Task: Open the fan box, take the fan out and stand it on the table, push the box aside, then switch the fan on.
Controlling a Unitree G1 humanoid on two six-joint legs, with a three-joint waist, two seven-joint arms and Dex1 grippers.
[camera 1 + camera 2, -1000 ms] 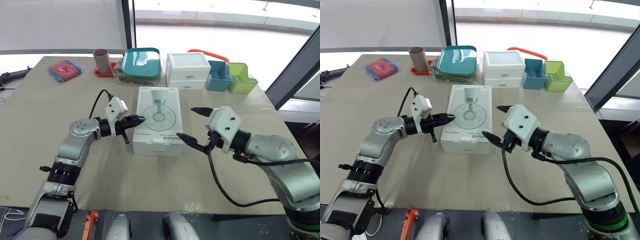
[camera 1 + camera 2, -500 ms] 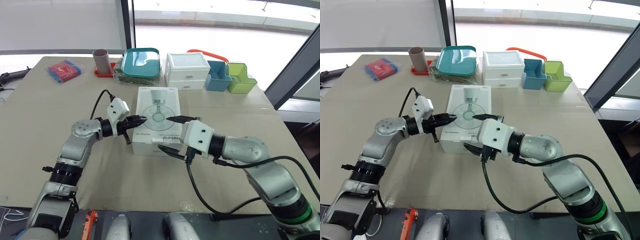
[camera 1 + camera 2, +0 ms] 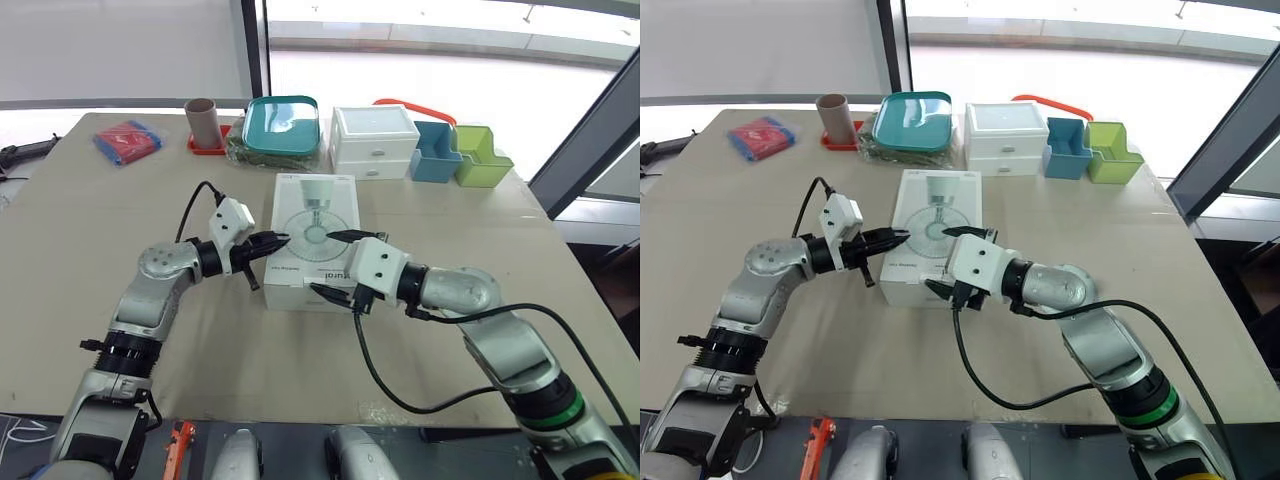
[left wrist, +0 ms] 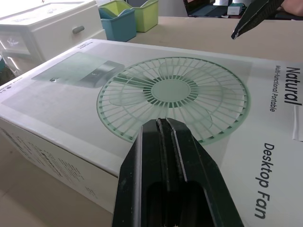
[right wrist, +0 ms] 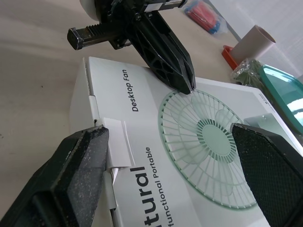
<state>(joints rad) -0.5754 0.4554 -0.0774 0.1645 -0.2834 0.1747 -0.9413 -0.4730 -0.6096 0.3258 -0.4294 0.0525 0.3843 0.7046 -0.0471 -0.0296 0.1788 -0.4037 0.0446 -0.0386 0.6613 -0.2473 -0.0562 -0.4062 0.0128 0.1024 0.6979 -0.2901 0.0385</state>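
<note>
Beige table [image 3: 100,200] by a window; drawers [image 3: 375,140], a teal dish [image 3: 283,122] and two bins [image 3: 462,152] stand along the far edge, well apart from the work.

Box [image 3: 318,205] lies flat mid-table, printed face up, closed; fan presumably inside, not seen.

Left gripper [image 3: 280,240]: fingers together; tips over the box's left edge, on or just above the top face; cannot tell if they touch.

Right gripper [image 3: 322,262]: fingers [image 5: 80,175] wide apart, straddling the near end of the box; one above the top face, the other low by the near edge; nothing held.

Tab [image 5: 116,142] of the end flap lies out on the top face at that near end, just beside the lower finger.

Step in hand, as judged: opening the box, the first step; nothing later begun.

Next move likely calls for the lower right finger to catch the tab and draw the flap out, with the left pressing down so the box does not slide; risks: box skids, or tab slips off the pad.
</note>
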